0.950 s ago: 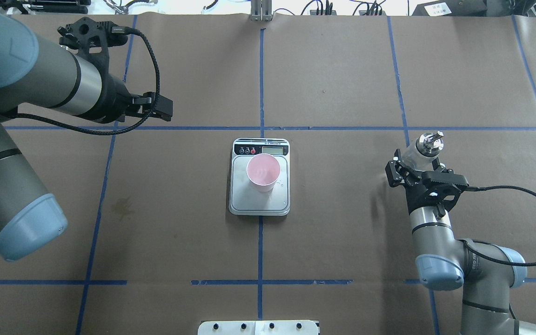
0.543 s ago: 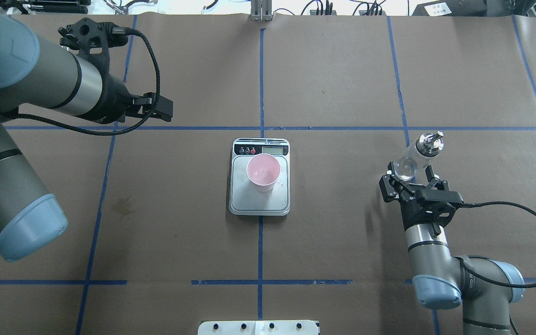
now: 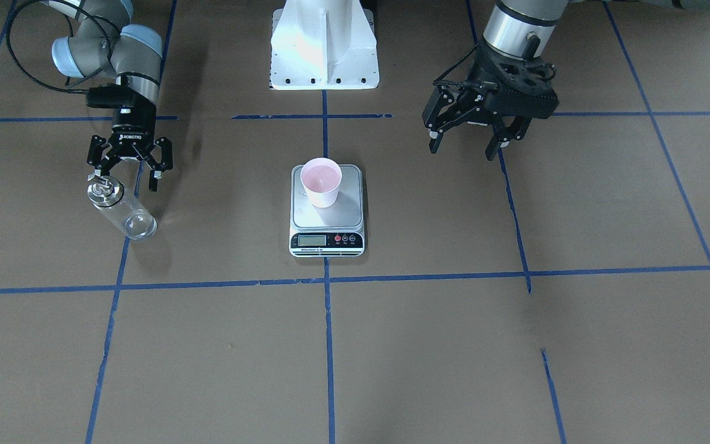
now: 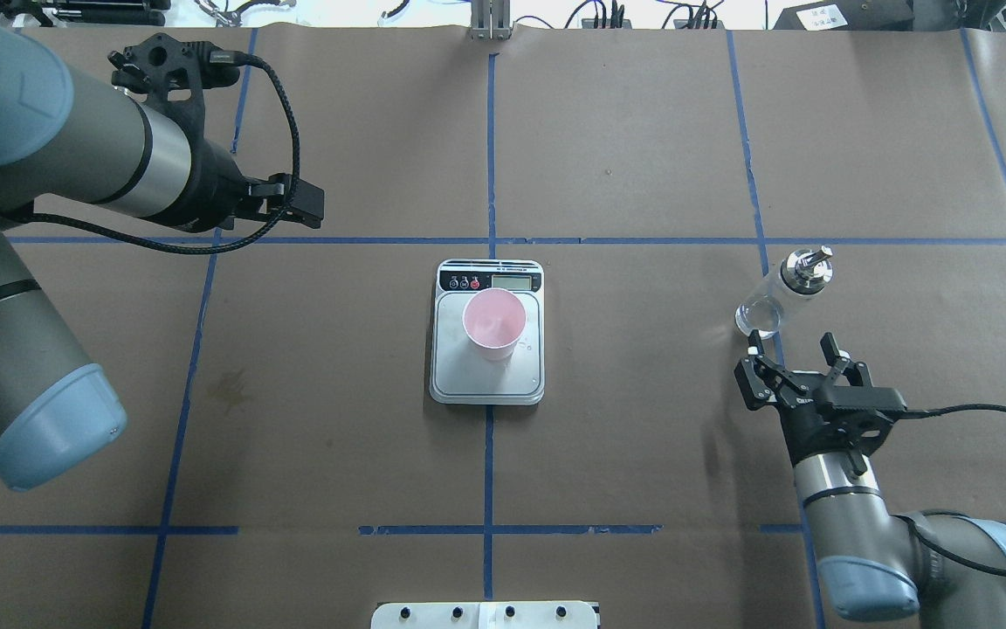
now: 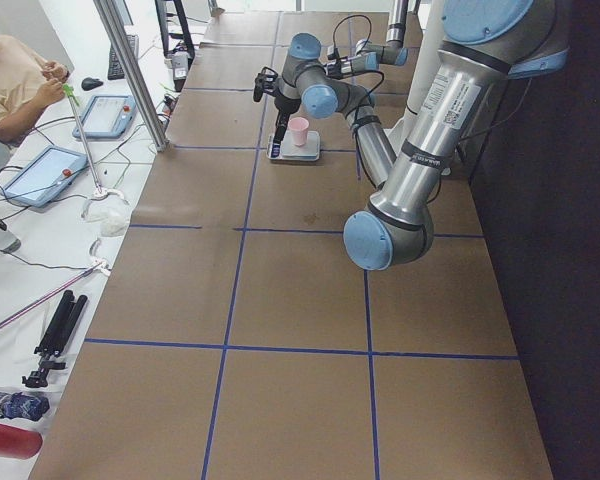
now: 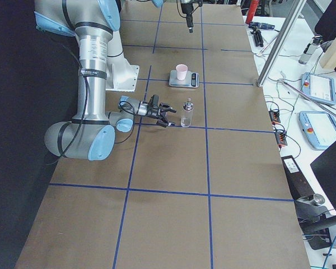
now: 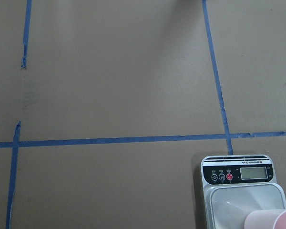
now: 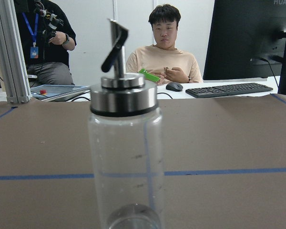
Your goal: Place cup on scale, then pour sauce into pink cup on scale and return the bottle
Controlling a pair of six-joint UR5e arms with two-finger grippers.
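Note:
The pale pink cup (image 4: 493, 325) stands upright on the scale (image 4: 485, 380) at the table's middle, as the front view shows too, with the cup (image 3: 321, 182) on the scale (image 3: 346, 213). The glass bottle (image 4: 782, 293) with its metal cap stands upright on the table at the right, free of any grip. My right gripper (image 4: 793, 347) is open and empty, just short of the bottle on the robot's side. Its wrist view shows the bottle (image 8: 126, 157) close ahead. My left gripper (image 3: 461, 152) is open and empty, raised above the table's left half.
Blue tape lines cross the brown paper table. The robot's white base plate (image 3: 324, 49) sits at the near edge. Operators sit behind the far edge in the right wrist view. The left wrist view shows the scale (image 7: 240, 186) and the cup's rim (image 7: 271, 220).
My right gripper has drawn back from the bottle toward the robot. The bottle stays standing where it was. The left arm, the cup and the scale have not moved.

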